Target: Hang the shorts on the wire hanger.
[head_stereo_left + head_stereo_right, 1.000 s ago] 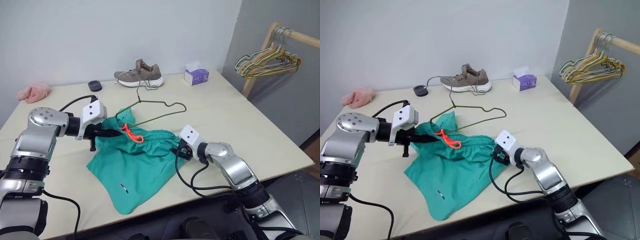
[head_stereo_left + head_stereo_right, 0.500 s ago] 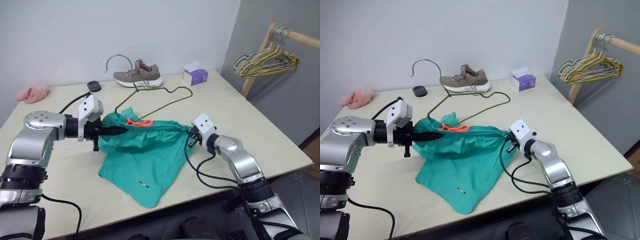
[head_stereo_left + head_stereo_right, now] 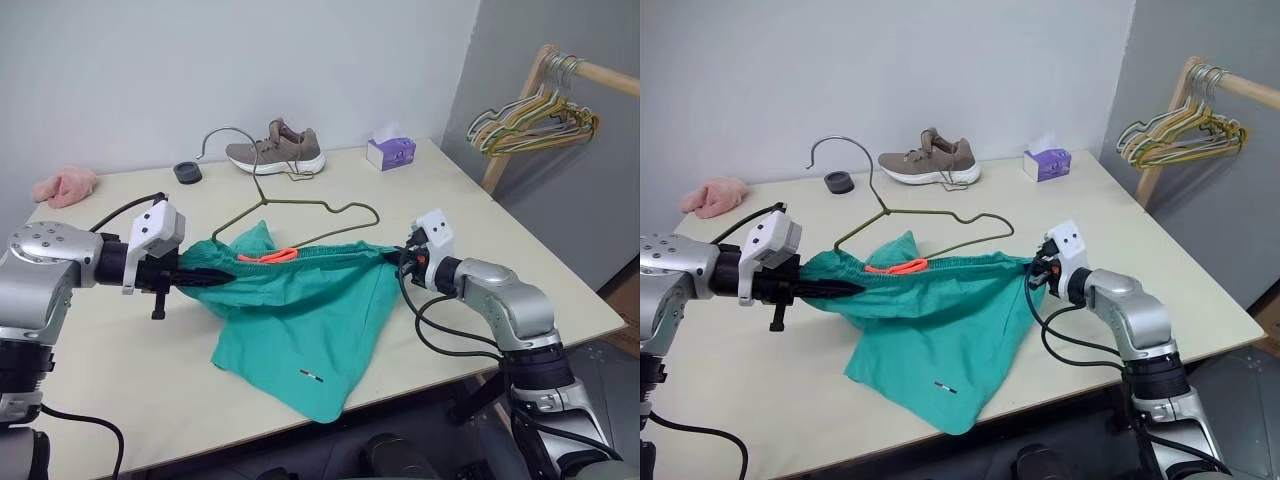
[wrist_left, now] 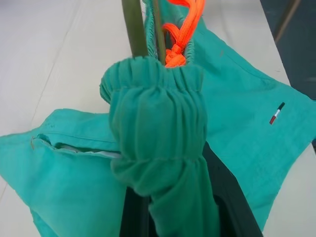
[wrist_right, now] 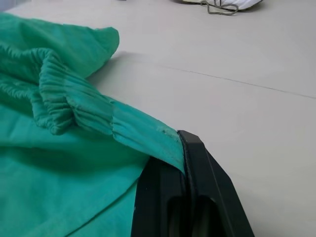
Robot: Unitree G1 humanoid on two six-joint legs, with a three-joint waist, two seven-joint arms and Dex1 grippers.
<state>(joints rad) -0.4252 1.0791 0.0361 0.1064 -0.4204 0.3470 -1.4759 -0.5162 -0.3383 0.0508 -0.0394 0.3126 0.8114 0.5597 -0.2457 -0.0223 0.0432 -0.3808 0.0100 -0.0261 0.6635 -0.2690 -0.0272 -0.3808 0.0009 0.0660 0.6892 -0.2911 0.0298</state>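
Since a second ago the shorts (image 3: 300, 305) have been lifted and pulled wider across the middle of the frame, and the waistband is now stretched taut between the two pincers. At centre left the left pincer (image 3: 205, 273) is clenched on one end of the gathered waistband. The wire hanger (image 3: 290, 215) has been raised with that end: its hook now stands up at upper centre left, before the brown shoe (image 3: 275, 150), and earlier too it was up off the worktop (image 3: 520, 255). At centre right the right pincer (image 3: 403, 257), open beside the cloth a second ago, is now clenched on the other end of the waistband.

In the left wrist view the olive wire is seen passing inside the bunched waistband beside the orange drawstring (image 4: 185, 29). In the right wrist view a flat edge of waistband is seen nipped between the fingers (image 5: 197, 163).
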